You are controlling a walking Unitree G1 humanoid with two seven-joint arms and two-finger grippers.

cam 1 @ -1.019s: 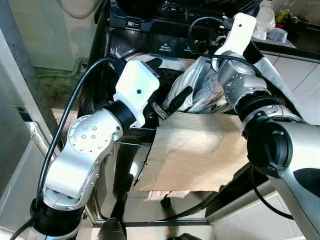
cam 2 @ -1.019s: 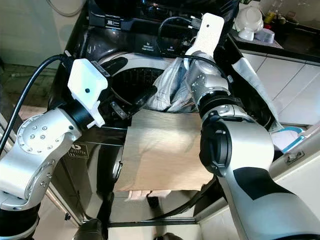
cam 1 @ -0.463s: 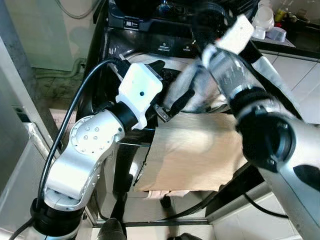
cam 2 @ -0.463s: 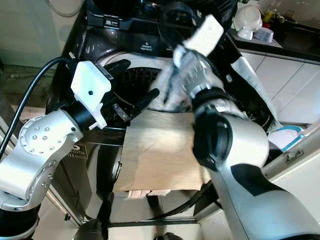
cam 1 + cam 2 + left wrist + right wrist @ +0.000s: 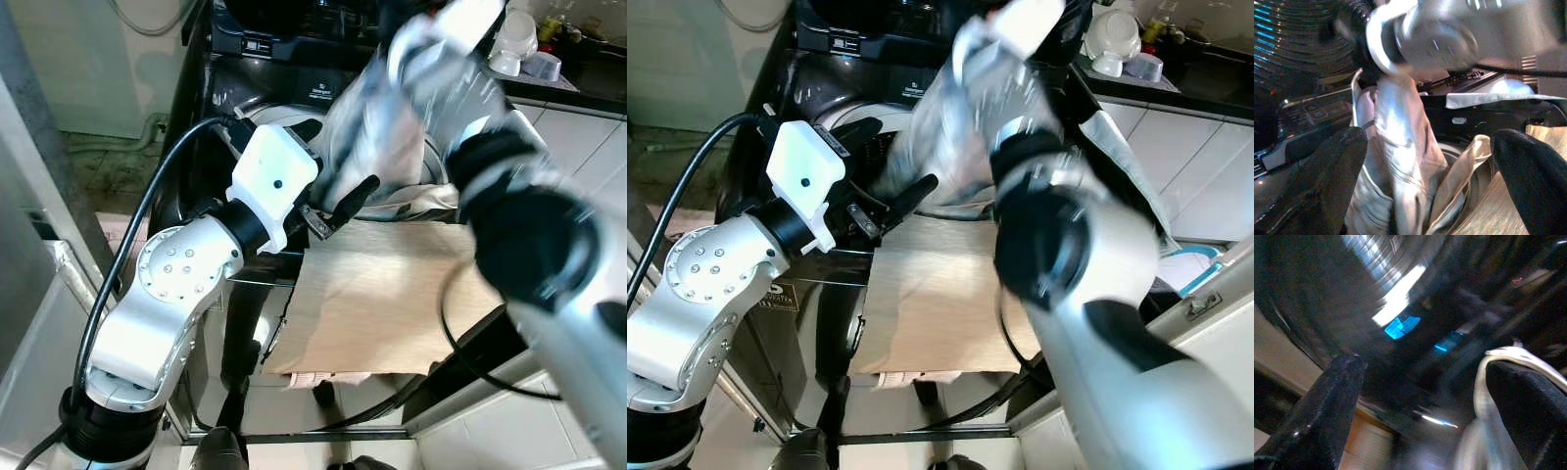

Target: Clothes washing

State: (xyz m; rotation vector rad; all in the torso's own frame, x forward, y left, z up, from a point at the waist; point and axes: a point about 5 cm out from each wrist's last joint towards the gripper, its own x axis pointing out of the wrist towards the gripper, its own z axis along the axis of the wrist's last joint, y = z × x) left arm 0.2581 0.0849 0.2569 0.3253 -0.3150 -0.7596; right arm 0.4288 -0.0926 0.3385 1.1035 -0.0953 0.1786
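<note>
A black top-loading washing machine stands before me with its drum open. A tan wooden board lies at its front edge. My right arm, blurred by motion, is raised over the drum, and a pale striped garment hangs from its end. In the right wrist view my right gripper is open, and white fabric lies over one finger. My left gripper is open at the drum's near-left rim, beside the hanging garment without touching it.
A dark counter at the back right carries white dishes. White cabinet fronts run along the right. A pale strip of cloth lies on the machine's right side. A black cable loops beside my left arm.
My right arm has swung up and leftward over the drum, lifting the striped garment out of it. My left gripper has barely moved. The tan board lies as before.
</note>
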